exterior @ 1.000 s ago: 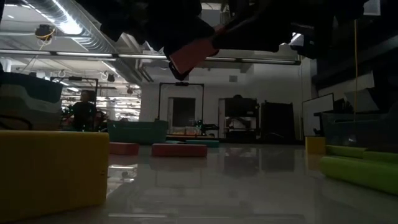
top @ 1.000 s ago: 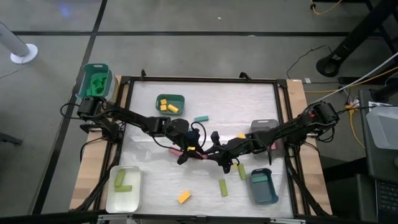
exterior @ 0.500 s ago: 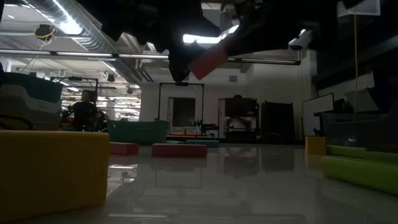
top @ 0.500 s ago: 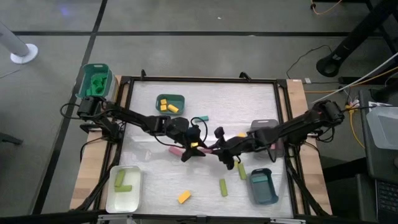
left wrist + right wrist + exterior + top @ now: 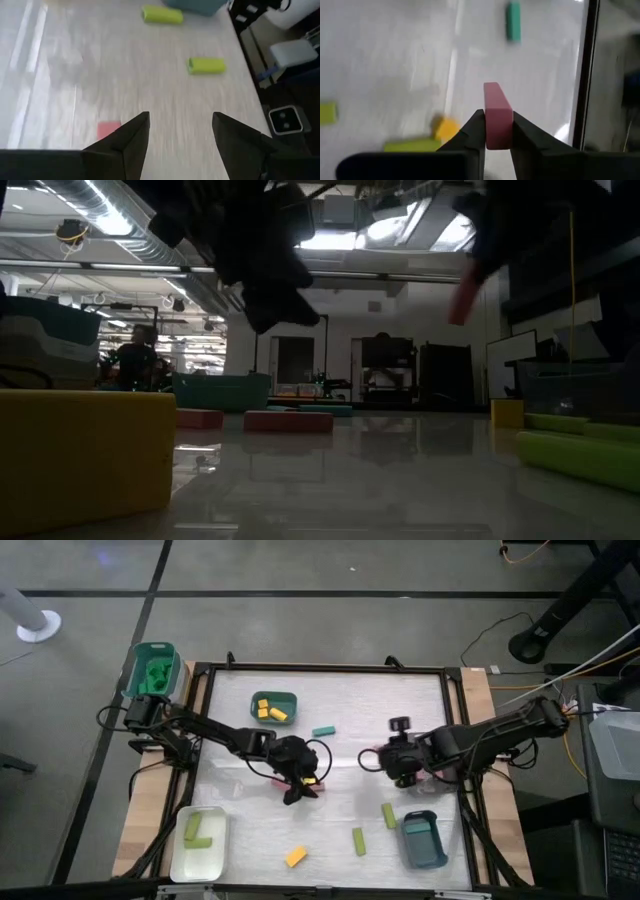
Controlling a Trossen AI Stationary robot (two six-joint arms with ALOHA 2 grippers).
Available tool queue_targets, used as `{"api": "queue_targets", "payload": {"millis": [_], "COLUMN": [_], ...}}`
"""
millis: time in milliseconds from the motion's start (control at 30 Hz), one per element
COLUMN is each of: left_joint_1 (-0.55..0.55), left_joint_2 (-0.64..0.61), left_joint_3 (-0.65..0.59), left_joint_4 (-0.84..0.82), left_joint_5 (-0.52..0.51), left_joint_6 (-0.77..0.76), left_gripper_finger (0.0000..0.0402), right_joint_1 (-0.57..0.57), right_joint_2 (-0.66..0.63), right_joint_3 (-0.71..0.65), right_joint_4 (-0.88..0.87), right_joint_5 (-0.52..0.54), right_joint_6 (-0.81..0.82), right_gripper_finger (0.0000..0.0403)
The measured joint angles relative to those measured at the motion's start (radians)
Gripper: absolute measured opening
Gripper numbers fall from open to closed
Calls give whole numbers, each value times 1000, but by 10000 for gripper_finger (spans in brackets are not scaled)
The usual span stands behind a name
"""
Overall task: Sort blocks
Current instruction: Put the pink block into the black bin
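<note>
since a second ago pulled apart from the left gripper, now spread empty, with the right gripper clamped on a pink block, several blocks near it remaining unsorted beside partly filled trays.

A lab: exposed ceiling ducts, equipment racks behind.

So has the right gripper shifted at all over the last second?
Yes. In the high view the right gripper, shut on a pink block, has pulled back from the table's middle toward the grey tray, nearer the right edge.
</note>
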Motion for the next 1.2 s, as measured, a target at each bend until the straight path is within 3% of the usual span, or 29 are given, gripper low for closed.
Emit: {"api": "queue_targets", "payload": {"millis": [267, 467, 600, 867, 1200], "left_joint_1": [-34, -56, -71, -79, -79], "left_joint_2": [0, 0, 0, 1, 1], "left_joint_3": [0, 0, 0, 0, -1], "left_joint_4": [-40, -41, -55, -216, -313], "left_joint_5": [-3, -3, -4, -10, -127], "left_joint_6": [31, 35, 37, 38, 102], "left_gripper_finger": [202, 202, 202, 202, 202], "right_joint_1": [0, 0, 0, 0, 0], "right_joint_2": [-25, -25, -25, -24, -24], "right_joint_3": [0, -38, -109, -241, -261], "right_joint_4": [-380, -491, -470, -399, -397], "right_joint_5": [39, -79, -143, -169, -185], "right_joint_6": [392, 637, 647, 648, 657], "right_gripper_finger": [67, 72, 87, 93, 94]}}
